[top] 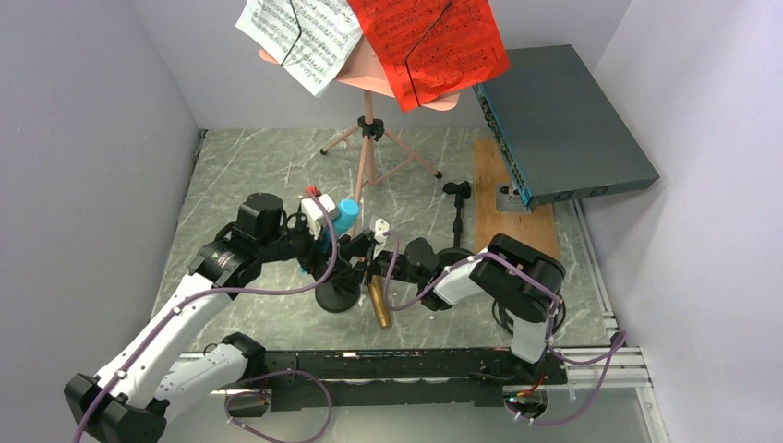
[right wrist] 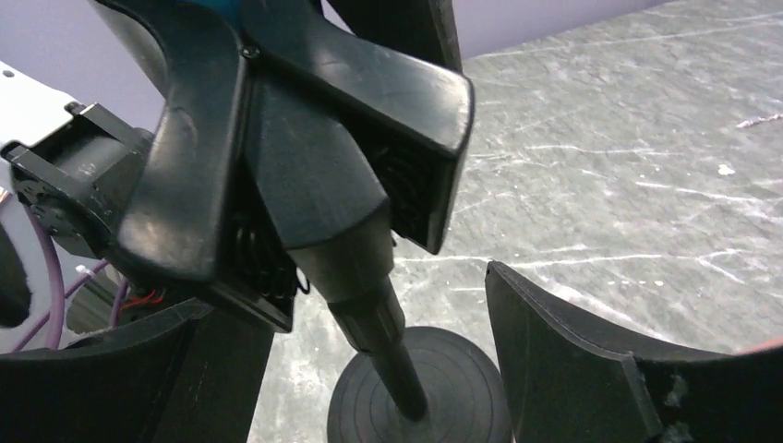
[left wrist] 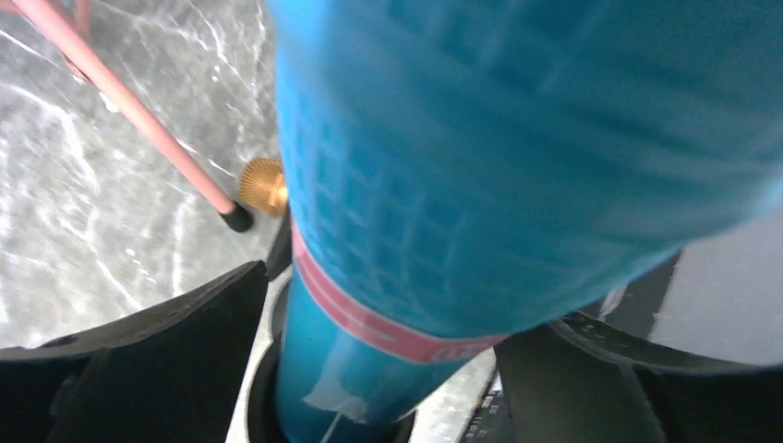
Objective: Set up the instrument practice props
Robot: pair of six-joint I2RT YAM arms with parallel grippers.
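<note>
L claw (left wrist: 399, 309) flanks blue mic (left wrist: 517, 138), grip unclear; R wrist cam shows R claw (right wrist: 343, 309) open round pole (right wrist: 403, 374).

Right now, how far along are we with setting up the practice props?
Done: the white page and red page sit on the pink music desk, upright on its tripod. In hand: the blue microphone sits in the holder of the near pole, with the left gripper open around it and the right gripper open around the pole. Remaining: the gold microphone lies on the table, and the far pole holds nothing.
</note>
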